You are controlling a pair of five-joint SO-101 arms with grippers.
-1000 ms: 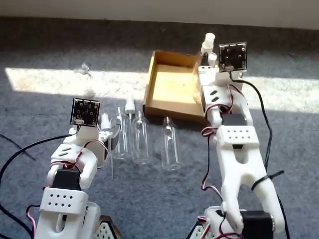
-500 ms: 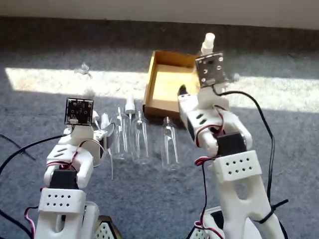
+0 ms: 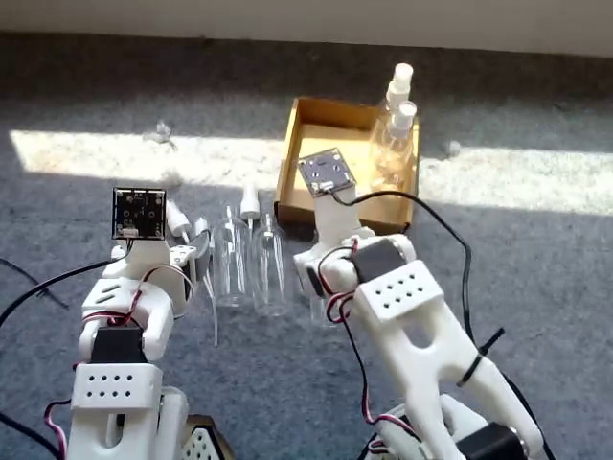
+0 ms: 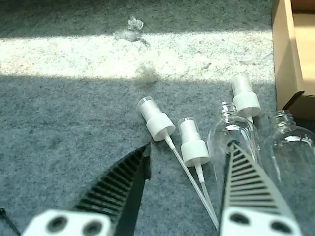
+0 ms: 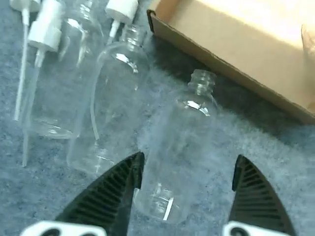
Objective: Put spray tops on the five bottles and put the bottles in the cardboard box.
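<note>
R claw (image 5: 189, 157) wide open, empty, over uncapped bottle (image 5: 179, 132) lying on worktop near cardboard box (image 3: 287, 163). L claw (image 4: 189, 147) open, empty, by loose spray tops (image 4: 155, 120). Two capped bottles (image 3: 393, 144) in box, far-right side.

White printed arms (image 3: 421, 316), black servos (image 3: 120, 343), red-black cables (image 3: 332, 309), black ribbed fingers (image 4: 123, 182).
</note>
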